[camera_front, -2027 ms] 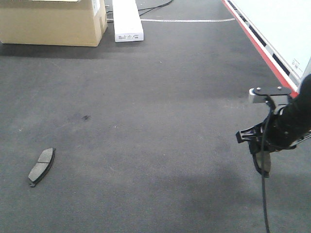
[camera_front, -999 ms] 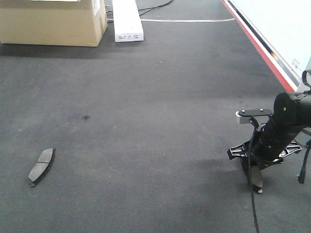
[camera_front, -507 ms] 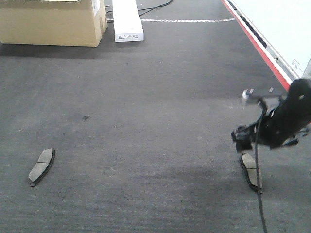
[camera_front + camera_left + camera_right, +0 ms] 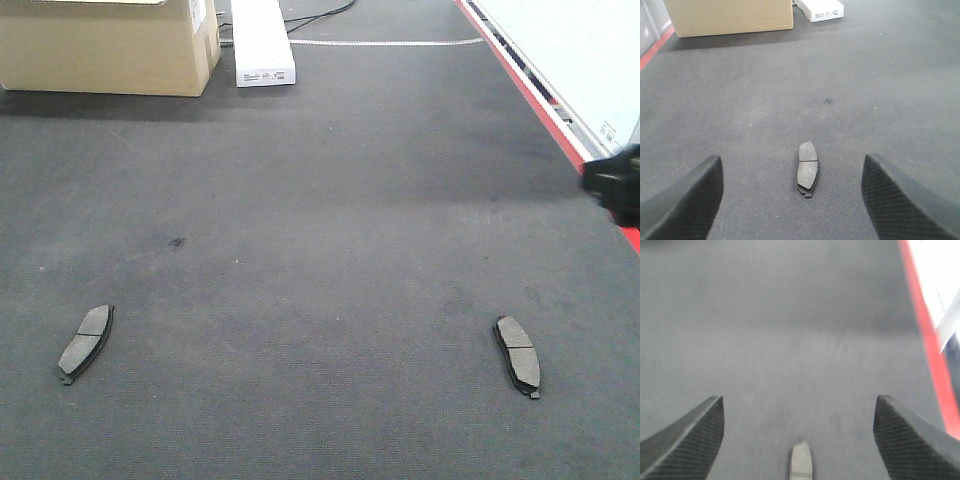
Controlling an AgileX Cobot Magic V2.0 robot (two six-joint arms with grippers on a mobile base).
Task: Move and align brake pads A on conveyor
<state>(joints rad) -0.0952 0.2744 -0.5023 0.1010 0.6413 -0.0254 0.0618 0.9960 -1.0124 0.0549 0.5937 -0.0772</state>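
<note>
Left brake pad [image 4: 86,343] and right brake pad [image 4: 517,354] lie well apart on the conveyor [image 4: 320,200]; far behind, a carton [image 4: 100,45], a long box [image 4: 262,40] seemingly just right of it.

1. The belt [image 4: 330,230] is a wide, dark grey, felt-like surface with a red rail [image 4: 545,105] along its right edge.
2. The left pad [image 4: 85,343] lies flat near the front left, its far end tilted slightly rightward.
3. The right pad [image 4: 518,355] lies flat near the front right, well apart from the other, its far end tilted slightly leftward.
4. A small dark spot [image 4: 177,242] marks the belt beyond the left pad.
5. At the far left, a cardboard box [image 4: 100,45] and a long white box [image 4: 262,40] sit just beside each other.
</note>
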